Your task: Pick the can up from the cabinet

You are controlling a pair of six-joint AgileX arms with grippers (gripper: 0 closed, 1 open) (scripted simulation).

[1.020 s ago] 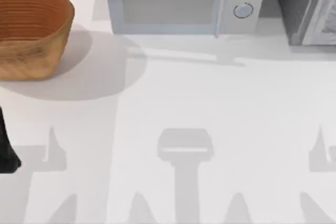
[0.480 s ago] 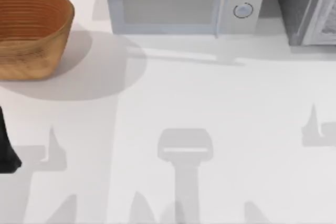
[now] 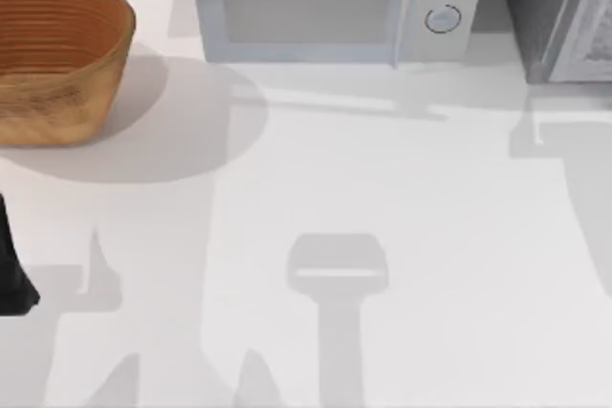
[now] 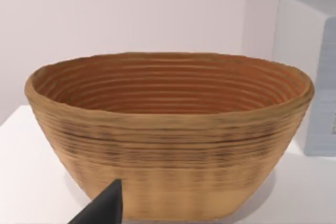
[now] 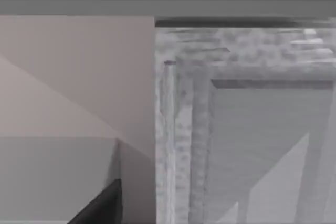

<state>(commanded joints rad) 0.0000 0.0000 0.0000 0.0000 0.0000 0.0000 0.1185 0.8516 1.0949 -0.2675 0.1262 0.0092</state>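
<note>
White table [image 3: 382,198] spreads across the top view, with a pale wall behind it. On the far left stands a brown woven basket [image 3: 57,54], oval and ribbed, and we see nothing inside it. At the far centre sits a light grey microwave [image 3: 325,7], its door closed and two round knobs on its right side. In the far right corner stands a grey cabinet [image 3: 564,16], cut off by the edge of the view. Our left arm [image 3: 11,269] appears as a dark shape at the near left edge of the table. The left wrist view faces the basket [image 4: 168,140] side on, with a corner of the microwave [image 4: 310,77] just beyond it, and a dark tip of the left gripper [image 4: 102,211] in front of the basket, apart from it. The right wrist view looks close at the cabinet [image 5: 241,129], showing a speckled grey frame around a smooth panel, and a dark tip of the right gripper [image 5: 100,208] in front of it. A soft shadow [image 3: 564,150] lies on the table just near of the cabinet. We cannot tell how far open either gripper is, nor whether it holds anything. We cannot tell where the can is.
</note>
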